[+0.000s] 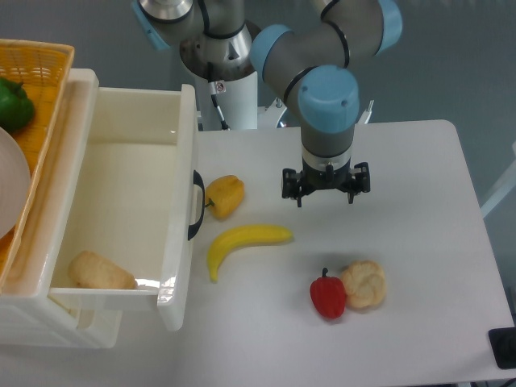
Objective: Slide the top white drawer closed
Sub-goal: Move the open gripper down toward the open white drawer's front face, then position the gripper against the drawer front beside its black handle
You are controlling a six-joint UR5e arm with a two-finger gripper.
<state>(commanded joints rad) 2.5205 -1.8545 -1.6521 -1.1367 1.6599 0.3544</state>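
The approach is the step in hand: the tool [326,193], fingers spread and empty, hangs above the table [419,242] well right of the top white drawer [179,201] (pulled fully out), whose front it must reach and push left.

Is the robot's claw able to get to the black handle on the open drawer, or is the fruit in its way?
Probably yes. The gripper hangs open above the table; the yellow pepper and banana lie low beside the handle, so it could likely pass above them.
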